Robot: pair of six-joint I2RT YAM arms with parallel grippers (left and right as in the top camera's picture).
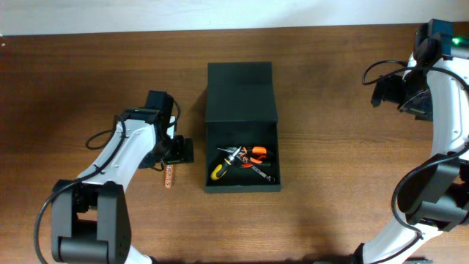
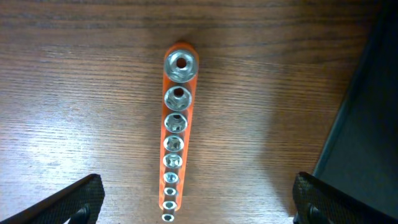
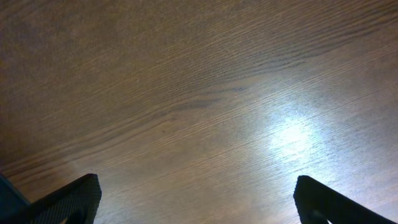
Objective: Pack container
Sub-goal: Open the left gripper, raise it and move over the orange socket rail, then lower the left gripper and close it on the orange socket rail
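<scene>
While the left gripper (image 2: 196, 186) hangs with fingers spread wide over the orange socket rail (image 2: 176, 134), at nine o'clock from the open box (image 1: 242, 188) mid-table (image 1: 330, 147), the rail is best pinched across its narrow width at mid-length; the right gripper (image 3: 196, 190), likewise spread, is empty.

You've got a dark greenish-black matte rectangular box (image 1: 242, 92), plain, no markings. Inside it are a yellow-and-black handled screwdriver (image 1: 218, 172), orange-and-black handled pliers (image 1: 256, 154) and shiny silver metal. At the box's 9 o'clock is an orange plastic rail (image 2: 191, 112) with chrome-silver sockets (image 2: 176, 122). The brown wooden table (image 1: 330, 110) has streaky grain. The left arm (image 1: 121, 150) and right arm (image 1: 447, 95) are white with black joints.
</scene>
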